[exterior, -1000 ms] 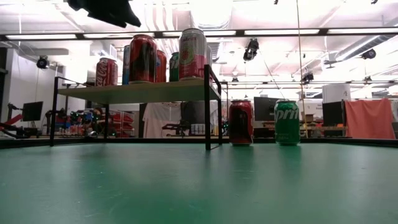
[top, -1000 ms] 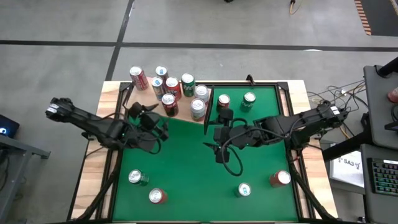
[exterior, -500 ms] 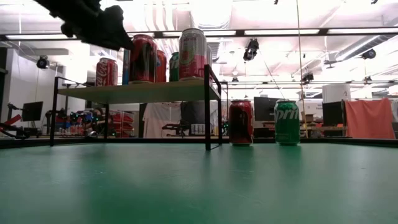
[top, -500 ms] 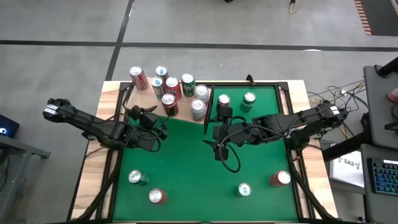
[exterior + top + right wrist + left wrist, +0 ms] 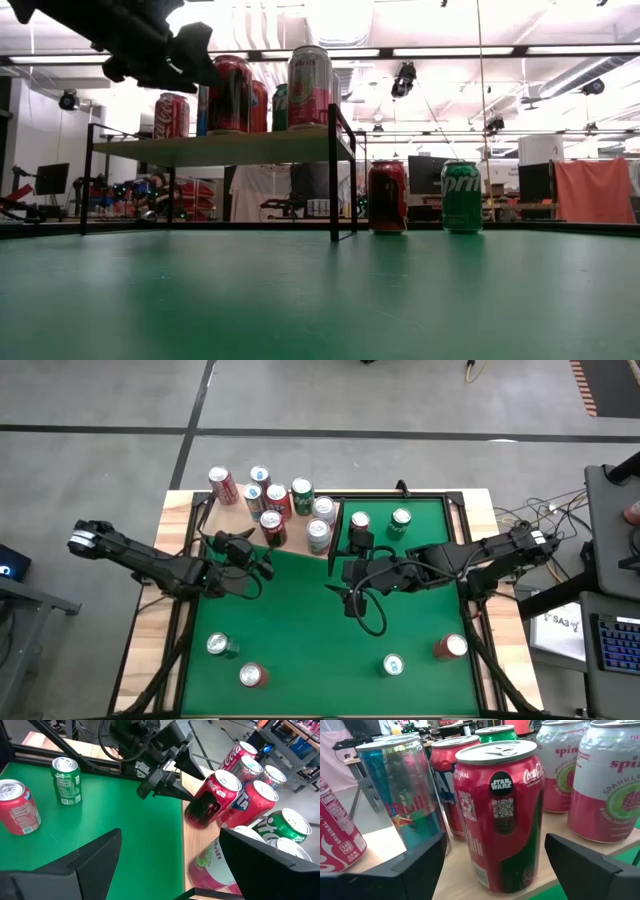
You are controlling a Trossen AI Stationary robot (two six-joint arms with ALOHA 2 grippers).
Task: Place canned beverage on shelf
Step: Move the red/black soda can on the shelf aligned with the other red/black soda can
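The shelf (image 5: 232, 517), a pale wood board on dark legs (image 5: 240, 148), stands at the table's far left and carries several upright cans. One of them is a red Coca-Cola can (image 5: 502, 815) (image 5: 271, 527), resting on its base at the board's near edge. My left gripper (image 5: 262, 564) (image 5: 172, 785) is open and points level at this can from the near left. Its fingers (image 5: 420, 867) stand to either side, just short of the can. My right gripper (image 5: 345, 576) hangs open above the table's middle, with nothing between its fingers (image 5: 75, 865).
A red can (image 5: 360, 520) and a green Sprite can (image 5: 401, 520) stand on the green table right of the shelf's dark end panel (image 5: 335, 546). Near the front edge stand a green can (image 5: 218, 646), a red can (image 5: 251, 676), another green one (image 5: 393, 664) and another red one (image 5: 451, 648).
My left gripper has sunk from above the shelf's cans down to their height, tipping toward level. Its fingers have stayed open. The cans have kept their places.
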